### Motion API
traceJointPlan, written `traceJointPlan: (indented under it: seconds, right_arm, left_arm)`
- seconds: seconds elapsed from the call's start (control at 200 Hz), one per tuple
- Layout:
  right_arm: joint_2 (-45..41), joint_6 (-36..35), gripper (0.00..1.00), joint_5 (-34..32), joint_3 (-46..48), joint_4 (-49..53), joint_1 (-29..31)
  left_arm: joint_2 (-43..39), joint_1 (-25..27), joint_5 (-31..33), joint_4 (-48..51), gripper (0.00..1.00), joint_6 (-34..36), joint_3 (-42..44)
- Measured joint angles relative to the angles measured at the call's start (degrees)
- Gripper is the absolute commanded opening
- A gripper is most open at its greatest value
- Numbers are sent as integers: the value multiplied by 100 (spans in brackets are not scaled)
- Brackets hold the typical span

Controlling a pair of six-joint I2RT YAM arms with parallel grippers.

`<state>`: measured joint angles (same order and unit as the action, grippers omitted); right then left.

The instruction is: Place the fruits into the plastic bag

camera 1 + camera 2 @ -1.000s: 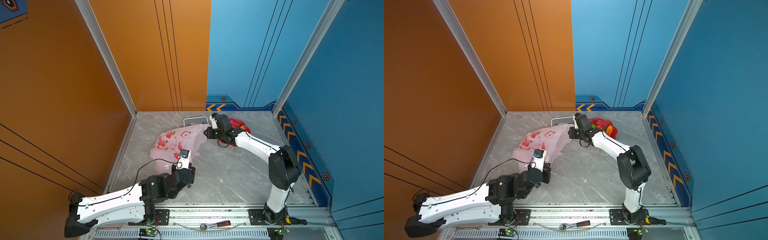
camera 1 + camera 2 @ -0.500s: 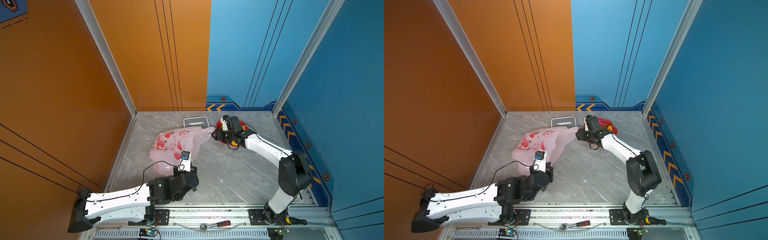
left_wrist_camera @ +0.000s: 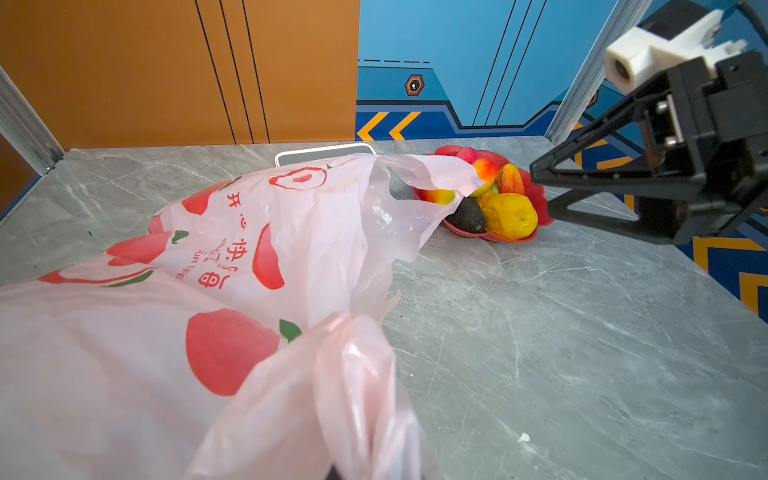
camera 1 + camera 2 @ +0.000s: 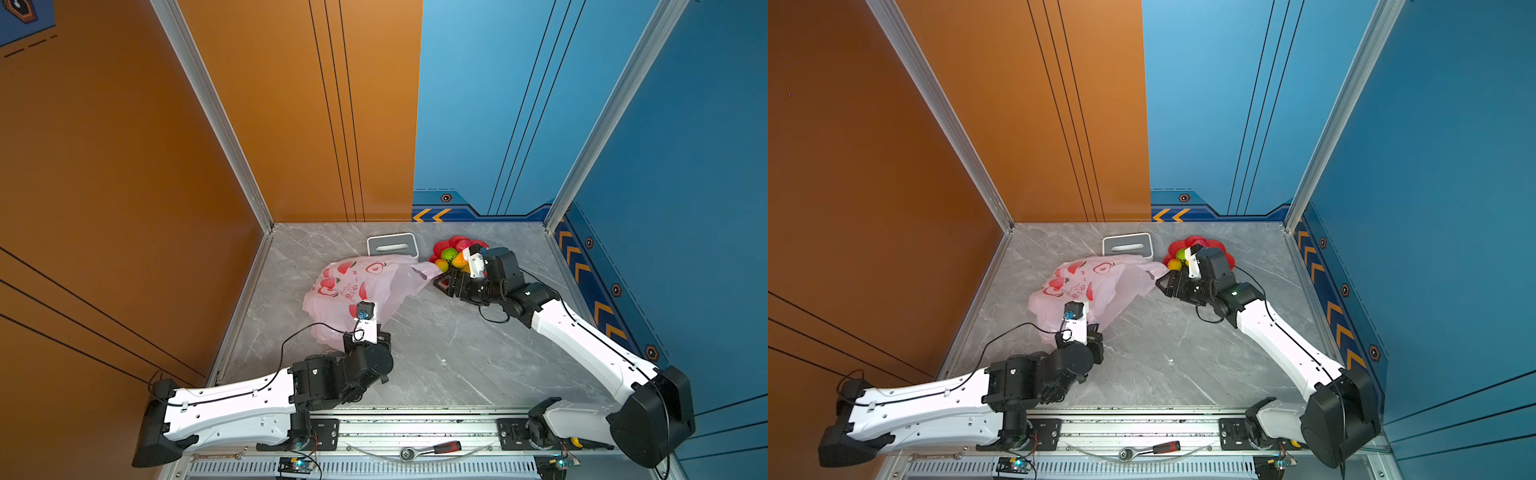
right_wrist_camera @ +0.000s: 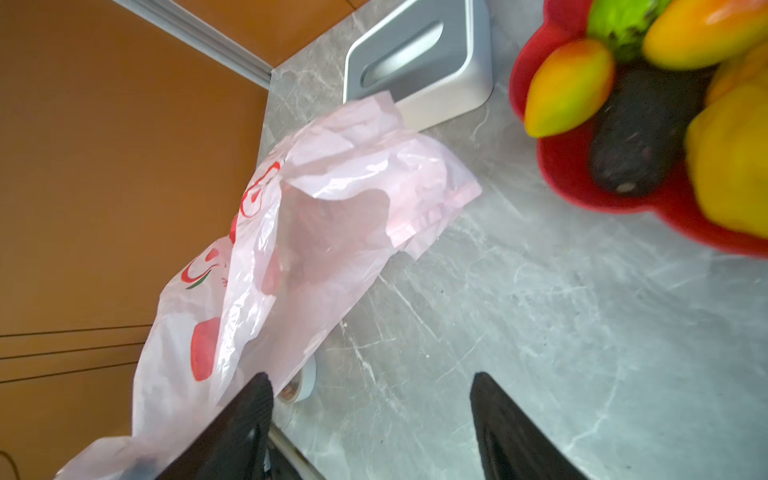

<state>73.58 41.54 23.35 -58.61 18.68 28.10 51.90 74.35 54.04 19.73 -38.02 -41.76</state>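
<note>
The plastic bag [image 4: 353, 282] is held up over the grey bench [image 4: 457, 357], left of centre in both top views. One handle stretches toward the red dish [image 3: 490, 239] at the upper right of the bench. The fruits [image 3: 509, 216] sit piled in that dish. The left gripper [image 4: 368, 328] has its fingers pressed together, pinching the bag's lower edge. The right gripper [image 5: 370, 376] hovers high between the bag's handle and the dish, fingers spread wide with nothing between them. A tissue box [image 4: 392, 245] stands just above the bag.
</note>
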Motion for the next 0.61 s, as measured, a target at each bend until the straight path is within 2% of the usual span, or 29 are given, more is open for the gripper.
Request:
traceJointPlan:
  seconds: [0.23, 0.41, 0.606]
  right_arm:
    - [212, 883, 72, 385, 20, -811, 638]
    - [1464, 1453, 72, 529, -509, -1556, 1093]
    - [2540, 1853, 69, 533, -866, -2028, 1322]
  left_arm:
    - [0, 0, -2, 0, 0, -2, 61]
    - [0, 0, 0, -22, 0, -26, 131]
    - [-59, 4, 0, -24, 0, -48, 162]
